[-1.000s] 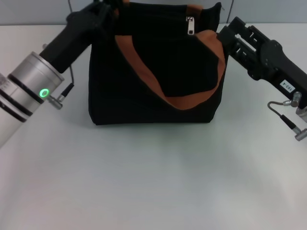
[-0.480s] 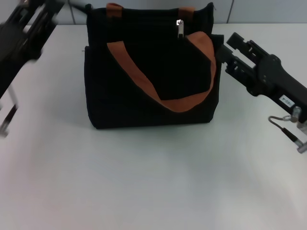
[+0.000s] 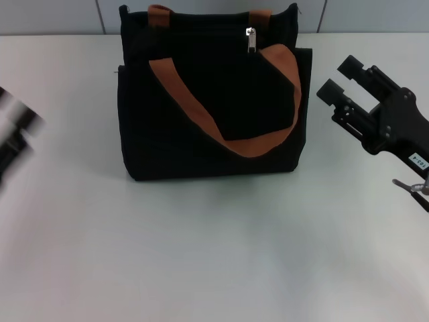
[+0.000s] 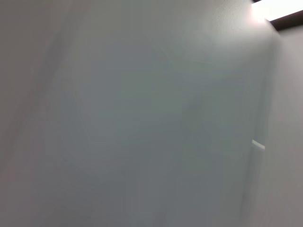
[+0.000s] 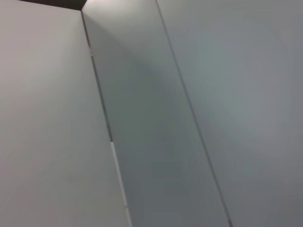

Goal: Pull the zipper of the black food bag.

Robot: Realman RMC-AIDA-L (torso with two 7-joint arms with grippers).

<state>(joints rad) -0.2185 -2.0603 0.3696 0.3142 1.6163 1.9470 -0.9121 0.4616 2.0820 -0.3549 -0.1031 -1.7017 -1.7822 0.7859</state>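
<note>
Bag (image 3: 201, 134) upright at table (image 3: 201, 255) back, zipper (image 3: 251, 40) hanging near top right. Right gripper (image 3: 338, 79) beside bag, apart, fingers spread wide, holding nothing. Left gripper (image 3: 13, 131) blurred at edge, can't tell. Risk: tiny tab, pinch snags strap (image 3: 268, 137) instead, bag slides.

Black food bag (image 3: 208, 107) on table (image 3: 214, 255), rear centre; zipper (image 3: 252, 39) at top, right of middle.

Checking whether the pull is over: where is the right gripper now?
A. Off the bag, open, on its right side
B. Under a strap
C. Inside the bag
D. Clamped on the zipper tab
A: the right gripper hangs open beside the black food bag, apart from the zipper.
</note>
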